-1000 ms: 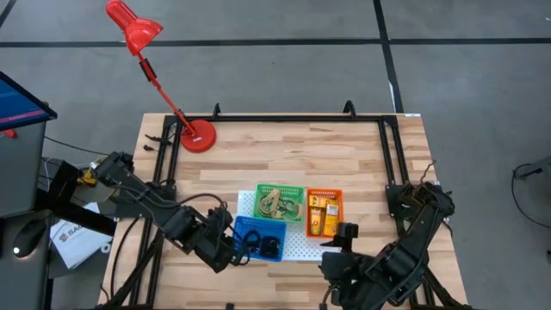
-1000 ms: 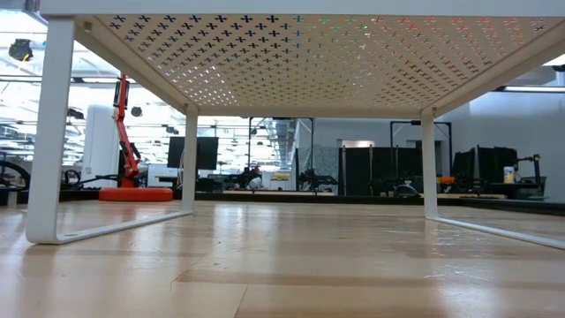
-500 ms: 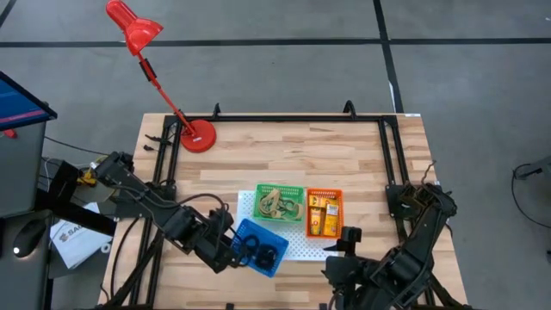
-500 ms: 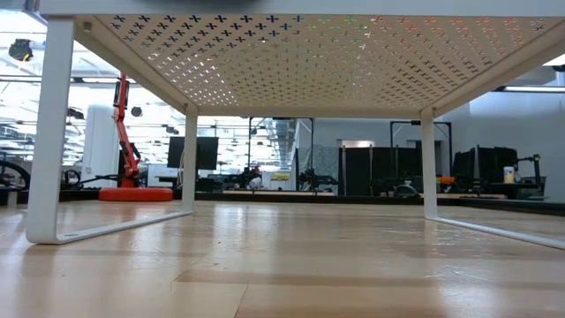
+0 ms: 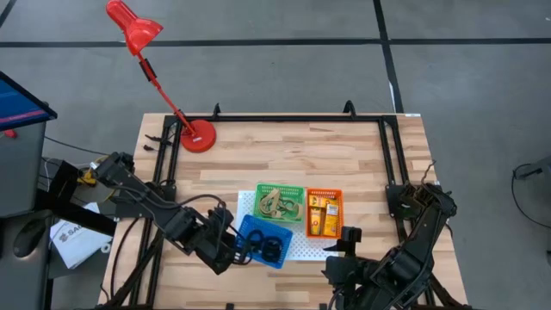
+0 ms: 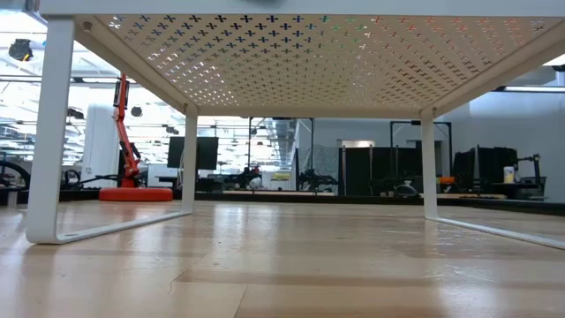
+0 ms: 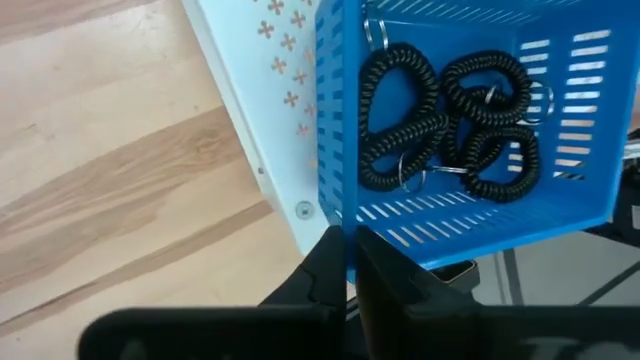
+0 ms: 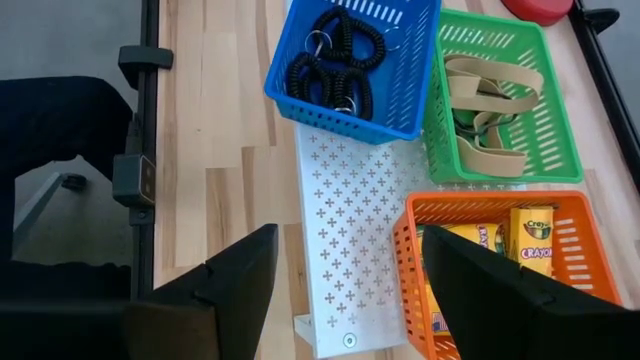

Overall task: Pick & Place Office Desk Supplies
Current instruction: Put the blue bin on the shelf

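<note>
office desk supplies sat sorted in three small baskets on the white perforated board (image 5: 297, 250) near the front middle of the wooden table (image 5: 284, 155). black coiled loops (image 7: 440, 120) lay in the blue basket (image 5: 263, 242), which was turned at an angle on the board's near left corner. tan rubber-band loops (image 8: 490, 115) filled the green basket (image 5: 280, 202) at the far side of the board, and yellow-orange crayon boxes (image 8: 520, 240) stood in the orange basket (image 5: 325, 213) just right of the green one. the left gripper (image 7: 350, 270) was at the blue basket's left near edge, its fingers clenched on the basket's wall, with the thin blue rim showing between them. the right gripper (image 8: 345, 290) was released, its two dark fingers (image 8: 240, 275) spread wide and holding nothing, over the near right part of the table, close to the board's near edge and apart from the baskets. a red desk lamp (image 5: 159, 77) stood on its round base at the far left corner of the table. from table height, only the underside of the board, its white legs (image 6: 48, 132) and the room beyond showed.
</note>
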Motion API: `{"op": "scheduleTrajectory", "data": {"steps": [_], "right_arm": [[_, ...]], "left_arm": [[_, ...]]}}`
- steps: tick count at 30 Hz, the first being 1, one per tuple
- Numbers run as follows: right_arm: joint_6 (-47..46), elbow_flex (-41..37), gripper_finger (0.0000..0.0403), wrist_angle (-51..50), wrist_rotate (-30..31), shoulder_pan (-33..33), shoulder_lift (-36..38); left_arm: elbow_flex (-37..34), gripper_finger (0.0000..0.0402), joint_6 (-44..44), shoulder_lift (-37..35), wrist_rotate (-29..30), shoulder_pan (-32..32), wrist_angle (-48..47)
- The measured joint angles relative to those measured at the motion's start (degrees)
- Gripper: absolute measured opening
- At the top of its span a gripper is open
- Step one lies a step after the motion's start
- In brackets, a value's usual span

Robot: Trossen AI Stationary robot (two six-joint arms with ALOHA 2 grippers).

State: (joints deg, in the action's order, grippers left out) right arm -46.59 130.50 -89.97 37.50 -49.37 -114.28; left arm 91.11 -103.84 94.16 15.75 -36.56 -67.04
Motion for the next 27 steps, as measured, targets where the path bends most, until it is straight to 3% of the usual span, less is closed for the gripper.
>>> {"op": "scheduleTrajectory", "data": {"steps": [4,17,22,27], "right_arm": [[0.00,0.00,0.0245,-0.02,-0.04,-0.02,0.00],[-0.67,0.00,0.0245,-0.02,-0.42,-0.18,0.00],[-1.49,0.00,0.0245,-0.02,-0.60,-0.54,0.00],[-2.12,0.00,0.0245,-0.02,-1.31,-0.50,0.00]], "left_arm": [[-0.04,0.0016,-0.10,0.41,1.40,-0.17,0.58],[-0.04,0.0129,6.14,-0.14,3.91,-1.03,1.79],[0.02,0.0131,7.59,-0.97,5.13,-5.02,4.09],[0.02,0.0096,10.61,-0.54,6.12,-10.18,6.21]]}}
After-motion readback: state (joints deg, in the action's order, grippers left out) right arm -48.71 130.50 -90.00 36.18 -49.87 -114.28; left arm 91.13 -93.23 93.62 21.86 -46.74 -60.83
